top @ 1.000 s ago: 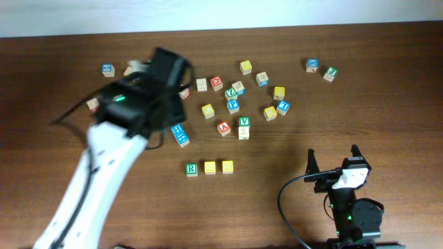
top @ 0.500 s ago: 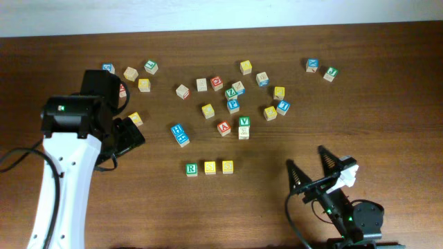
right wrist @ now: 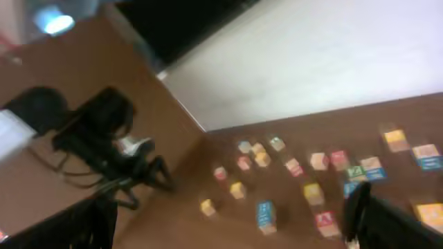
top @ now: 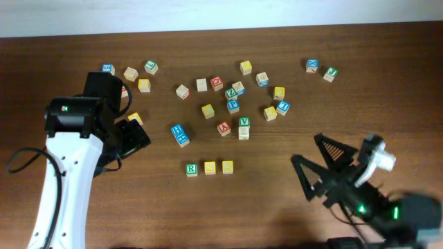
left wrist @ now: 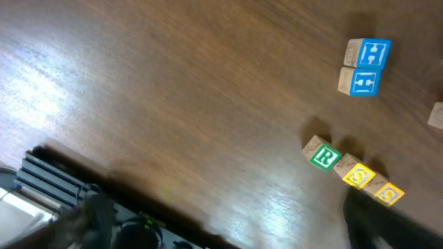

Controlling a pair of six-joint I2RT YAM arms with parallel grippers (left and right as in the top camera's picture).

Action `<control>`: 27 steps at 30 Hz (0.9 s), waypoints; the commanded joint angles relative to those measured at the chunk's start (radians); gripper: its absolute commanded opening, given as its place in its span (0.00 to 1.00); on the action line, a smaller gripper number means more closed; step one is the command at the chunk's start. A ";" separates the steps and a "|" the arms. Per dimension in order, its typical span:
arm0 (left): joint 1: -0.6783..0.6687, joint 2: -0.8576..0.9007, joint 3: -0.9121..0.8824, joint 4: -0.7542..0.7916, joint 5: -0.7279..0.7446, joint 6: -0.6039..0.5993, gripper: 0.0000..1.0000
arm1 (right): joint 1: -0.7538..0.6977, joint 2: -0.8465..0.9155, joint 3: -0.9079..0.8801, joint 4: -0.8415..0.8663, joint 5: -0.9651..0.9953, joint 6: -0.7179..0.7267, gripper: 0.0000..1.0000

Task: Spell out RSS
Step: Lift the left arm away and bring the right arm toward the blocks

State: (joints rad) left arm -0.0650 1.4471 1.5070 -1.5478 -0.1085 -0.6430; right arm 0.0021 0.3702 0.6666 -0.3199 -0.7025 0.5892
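Note:
Three letter cubes lie in a row at the table's middle front: a green R, a yellow S and a second yellow S. The left wrist view shows the same row, R, S, S. My left gripper hovers to the left of the row, apart from it; its blurred fingers stand wide apart and empty. At the front right my right gripper is raised and open with nothing in it.
Several other letter cubes lie scattered behind the row, among them a blue H pair and a green V cube. Two more cubes sit at the back right. Cubes also lie near the left arm.
My left arm has pulled back to the left from over the scattered cubes and now holds still. The right arm has lifted and moved slightly left, its camera tilting up. The row has not moved.

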 commanded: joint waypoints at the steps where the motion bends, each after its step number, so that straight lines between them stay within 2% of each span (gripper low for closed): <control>1: 0.002 -0.006 -0.005 0.001 0.008 0.009 0.75 | -0.002 0.278 0.308 -0.362 0.009 -0.314 0.98; 4: 0.002 -0.006 -0.071 0.061 0.008 0.008 0.34 | -0.002 0.528 0.504 -0.701 0.090 -0.400 0.98; 5: 0.002 -0.006 -0.112 0.099 0.013 0.008 0.17 | -0.002 0.600 0.522 -0.751 0.083 -0.432 0.98; 7: 0.002 -0.006 -0.203 0.186 0.019 0.008 0.00 | -0.002 0.713 0.521 -0.777 -0.030 -0.432 0.99; 8: 0.002 -0.006 -0.237 0.221 0.019 0.008 0.00 | -0.002 0.779 0.521 -0.781 -0.116 -0.431 0.68; 10: 0.002 -0.006 -0.317 0.295 0.062 0.008 0.00 | 0.026 0.889 0.521 -0.781 -0.120 -0.420 0.35; 11: 0.002 -0.006 -0.357 0.341 0.115 0.008 0.00 | 0.064 0.967 0.521 -0.780 -0.069 -0.420 0.10; 12: 0.000 -0.006 -0.395 0.391 0.140 0.009 0.00 | 0.101 1.037 0.521 -0.780 -0.018 -0.407 0.05; 14: -0.014 -0.006 -0.464 0.472 0.140 0.008 0.00 | 0.159 1.165 0.521 -0.766 0.069 -0.309 0.04; 16: -0.039 -0.006 -0.528 0.550 0.163 0.028 0.00 | 0.225 1.292 0.521 -0.709 0.090 -0.293 0.04; 18: -0.055 -0.002 -0.543 0.620 0.266 0.133 0.00 | 0.267 1.355 0.521 -0.661 0.090 -0.293 0.04; 19: -0.057 0.005 -0.543 0.638 0.311 0.145 0.00 | 0.285 1.381 0.521 -0.646 0.091 -0.293 0.04; 22: -0.057 0.069 -0.542 0.676 0.420 0.227 0.00 | 0.311 1.405 0.521 -0.622 0.140 -0.292 0.04; 24: -0.057 0.136 -0.539 0.677 0.431 0.293 0.00 | 0.313 1.405 0.521 -0.621 0.209 -0.293 0.04; 27: -0.057 0.224 -0.539 0.702 0.431 0.324 0.00 | 0.328 1.405 0.505 -0.618 0.272 -0.292 0.04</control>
State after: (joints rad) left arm -0.1188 1.6066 0.9714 -0.8658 0.2909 -0.3870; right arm 0.3107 1.7714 1.1782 -0.9409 -0.4908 0.2920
